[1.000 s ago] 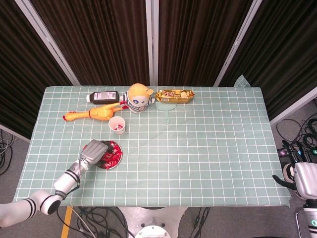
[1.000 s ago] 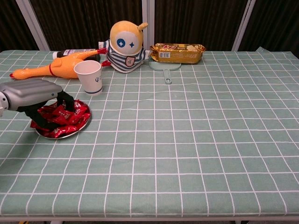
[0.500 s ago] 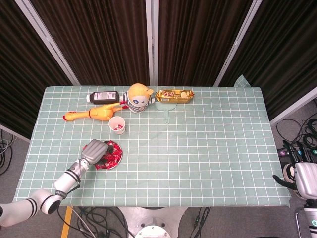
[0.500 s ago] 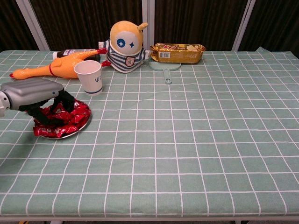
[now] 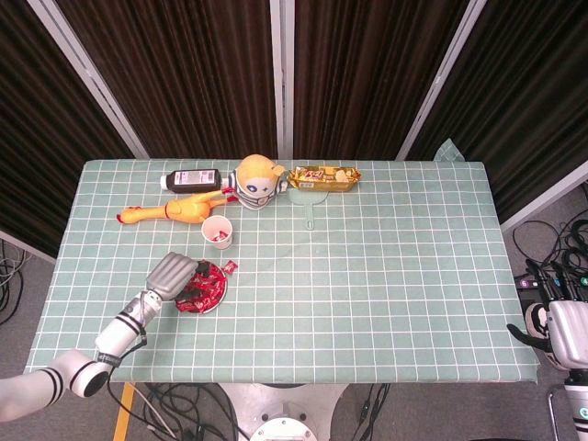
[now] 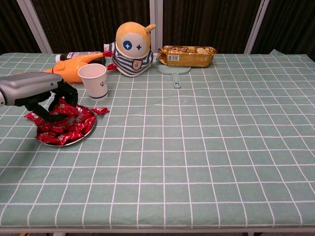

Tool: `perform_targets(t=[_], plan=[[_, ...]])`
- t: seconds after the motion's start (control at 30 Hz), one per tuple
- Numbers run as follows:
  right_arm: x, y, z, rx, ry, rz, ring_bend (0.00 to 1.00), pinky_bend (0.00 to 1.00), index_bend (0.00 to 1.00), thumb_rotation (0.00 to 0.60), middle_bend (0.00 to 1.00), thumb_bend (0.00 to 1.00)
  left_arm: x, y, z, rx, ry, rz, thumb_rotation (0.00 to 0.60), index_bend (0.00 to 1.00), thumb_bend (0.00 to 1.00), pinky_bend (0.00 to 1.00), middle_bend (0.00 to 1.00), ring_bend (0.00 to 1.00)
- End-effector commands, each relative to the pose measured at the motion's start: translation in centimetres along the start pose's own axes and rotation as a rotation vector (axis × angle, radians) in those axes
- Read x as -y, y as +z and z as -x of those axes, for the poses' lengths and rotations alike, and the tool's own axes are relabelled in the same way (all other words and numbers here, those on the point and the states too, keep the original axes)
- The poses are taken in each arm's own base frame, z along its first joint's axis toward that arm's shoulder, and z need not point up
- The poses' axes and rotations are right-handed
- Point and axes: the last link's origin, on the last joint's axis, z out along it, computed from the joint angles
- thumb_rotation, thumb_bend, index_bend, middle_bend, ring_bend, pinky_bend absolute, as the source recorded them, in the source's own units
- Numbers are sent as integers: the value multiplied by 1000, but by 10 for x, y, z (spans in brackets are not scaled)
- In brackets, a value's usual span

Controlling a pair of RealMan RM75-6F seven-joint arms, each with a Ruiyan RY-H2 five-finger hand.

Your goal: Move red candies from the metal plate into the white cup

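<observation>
From the head view, the left hand [image 5: 173,274] is now lifted a little above the metal plate [image 5: 217,299], while a moment ago it was pressed down into the pile of red candies [image 5: 204,287]. Its dark fingers [image 5: 190,280] curl downward with some red between them, so I judge it grips a candy. One loose candy [image 5: 229,267] now lies on the cloth beyond the fingertips, off the plate; it was not there before. The white cup [image 5: 218,231] stands farther ahead of the fingers, with something red already inside. The right hand [image 5: 551,333] is held well above table height beside the table edge; its fingers are open.

From the chest view, the fingers [image 6: 63,94] close around candies raised from the pile. The plate [image 6: 88,132] sits under them, more disordered than before. The cup [image 6: 94,81] is just past the fingertips. The grasp seems done; carrying to the cup comes next, and the spilled candy [image 6: 100,111] must be collected later.
</observation>
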Motion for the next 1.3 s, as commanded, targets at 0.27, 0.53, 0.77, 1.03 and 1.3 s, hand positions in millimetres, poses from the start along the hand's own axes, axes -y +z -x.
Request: perform_targets(t=[0.27,0.53,0.77,1.03,1.3], plan=[[1,0,-1,-4,0,-7,8,169,11,600,193,28,-3,19,-60,-132,-35,-6,600,657,500,941,717,677],[-1,-1,0,-1,1,1,8,170,11,600,193,29,-10,58,-95,-142,49,-40,600,652,500,940,706,675],[-3,-1,-1,-2,-1,8,8,170,11,600,193,29,-12,80,-94,-104,162,-82,600,641,501,933,692,662],[-2,1,0,4,2,8,8,172,11,600,193,28,-14,90,-86,-57,182,-113,600,613,497,924,657,647],[-2,1,0,5,1,10,8,173,11,600,193,28,-14,94,-85,-34,192,-134,600,543,486,902,598,611]])
